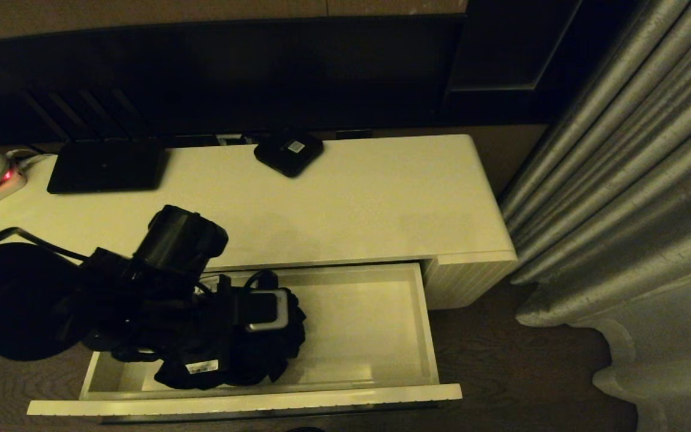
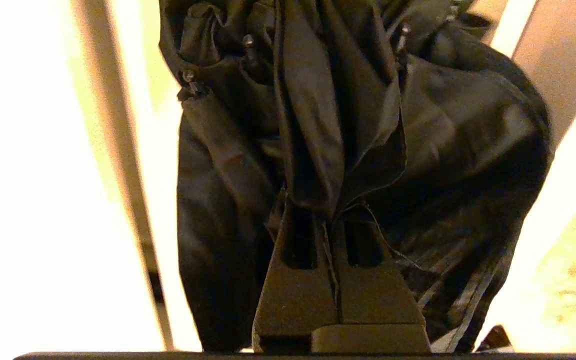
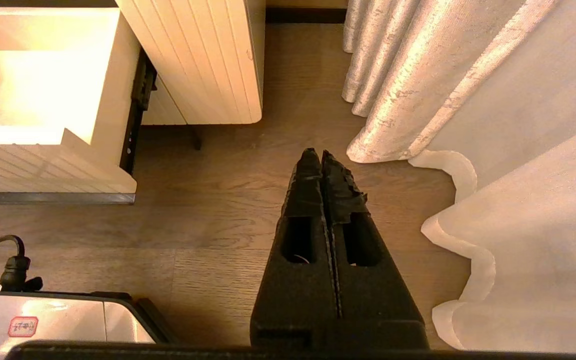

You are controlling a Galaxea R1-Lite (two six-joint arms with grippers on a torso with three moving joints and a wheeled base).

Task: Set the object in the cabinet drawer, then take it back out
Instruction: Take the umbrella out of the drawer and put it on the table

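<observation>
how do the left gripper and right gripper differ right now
The left gripper is shut on the black folding umbrella, its tips buried in the fabric; the right gripper is shut on nothing. The left gripper is down in the open cabinet drawer; the right gripper hangs over the wooden floor beside the curtain, off to the drawer's side. Both are black and have their fingers pressed together.

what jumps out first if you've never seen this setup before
The left gripper, shut on a fold of the black umbrella, low in the open drawer at its left end. The right gripper hangs shut and empty over the wood floor beside the silvery curtain. A small black box sits on the cabinet top.
</observation>
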